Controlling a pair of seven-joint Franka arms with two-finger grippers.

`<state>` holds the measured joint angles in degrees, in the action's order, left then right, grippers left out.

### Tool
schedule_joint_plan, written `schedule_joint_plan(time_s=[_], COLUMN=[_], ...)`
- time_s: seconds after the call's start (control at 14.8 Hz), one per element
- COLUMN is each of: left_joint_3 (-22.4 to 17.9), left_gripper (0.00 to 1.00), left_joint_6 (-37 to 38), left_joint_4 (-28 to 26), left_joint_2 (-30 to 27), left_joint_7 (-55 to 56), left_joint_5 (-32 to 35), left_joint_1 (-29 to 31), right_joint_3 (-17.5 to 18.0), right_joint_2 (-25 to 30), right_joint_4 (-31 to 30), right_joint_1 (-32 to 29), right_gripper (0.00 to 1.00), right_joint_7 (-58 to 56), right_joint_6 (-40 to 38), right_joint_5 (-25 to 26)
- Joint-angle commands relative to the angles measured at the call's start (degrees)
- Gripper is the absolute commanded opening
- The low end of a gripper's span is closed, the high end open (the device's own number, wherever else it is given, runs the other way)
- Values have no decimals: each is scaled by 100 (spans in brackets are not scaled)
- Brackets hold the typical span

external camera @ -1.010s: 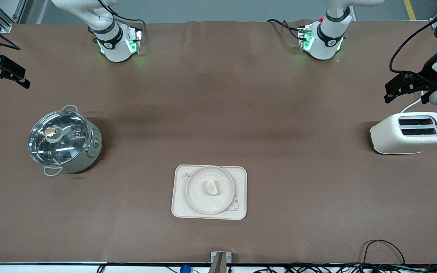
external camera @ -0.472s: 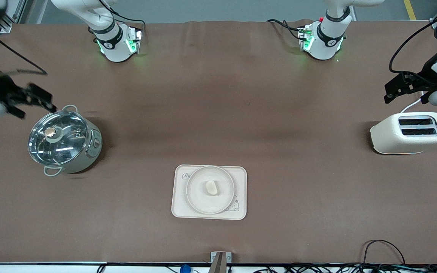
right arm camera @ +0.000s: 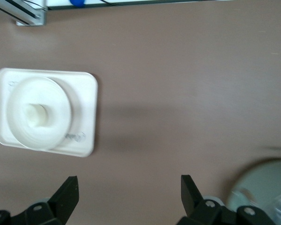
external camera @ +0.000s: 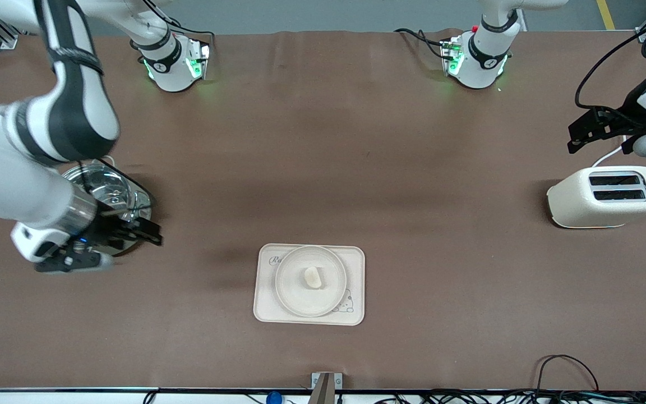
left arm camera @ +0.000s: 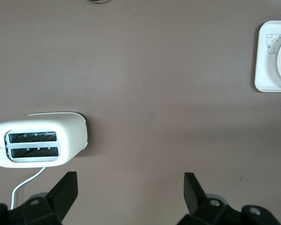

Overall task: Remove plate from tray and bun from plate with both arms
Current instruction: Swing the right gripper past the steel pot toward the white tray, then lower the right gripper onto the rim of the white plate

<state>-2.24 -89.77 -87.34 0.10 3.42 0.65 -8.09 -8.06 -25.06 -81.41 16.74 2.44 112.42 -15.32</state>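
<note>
Pot (external camera: 112,193) with a glass lid sits toward my right arm's end of the bench (external camera: 323,168), and my right gripper (external camera: 132,233) hangs over its rim nearer the front camera, fingers spread and holding nothing. Mid-bench, the rectangular tray (external camera: 356,269) carries the plate (external camera: 310,303), and the bun (external camera: 312,277) lies on the plate's centre. Toward my left arm's end stands the white toaster (external camera: 606,197); my left gripper (external camera: 581,132) waits in the air just beside it, released and empty.
</note>
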Motion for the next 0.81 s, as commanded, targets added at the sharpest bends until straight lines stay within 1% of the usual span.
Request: schedule_joint_plan(time_s=[0.0, 0.13, 0.27, 0.4, 0.47, 0.54, 0.74], left_joint_3=[-14, -14, -14, -14, -14, -14, -14], left_gripper=[100, 100, 100, 100, 100, 100, 100], left_joint_6=[74, 74, 74, 74, 74, 74, 74], left_joint_4=[85, 86, 94, 85, 85, 85, 85], left_joint_2=[25, 25, 25, 25, 25, 25, 25], left_joint_7=[-8, -8, -69, -70, -44, -26, -78], left_joint_5=[-39, -39, -48, -48, -48, -48, -48], left_joint_1=[0, 0, 9, 9, 9, 9, 18], right_joint_3=[-12, 15, 251, 453, 463, 472, 542], right_joint_2=[-595, -990, -1308, -1545, -1677, -1826, -2327], right_joint_4=[266, 362, 486, 643, 714, 749, 1004], right_joint_1=[249, 417, 462, 462, 462, 470, 567], right_gripper=[95, 94, 90, 90, 90, 88, 82], right_joint_7=[212, 230, 378, 660, 687, 696, 705], right_joint_6=[551, 1069, 1282, 1458, 1467, 1485, 1853], right_joint_5=[-339, -366, -375, -645, -813, -875, -876])
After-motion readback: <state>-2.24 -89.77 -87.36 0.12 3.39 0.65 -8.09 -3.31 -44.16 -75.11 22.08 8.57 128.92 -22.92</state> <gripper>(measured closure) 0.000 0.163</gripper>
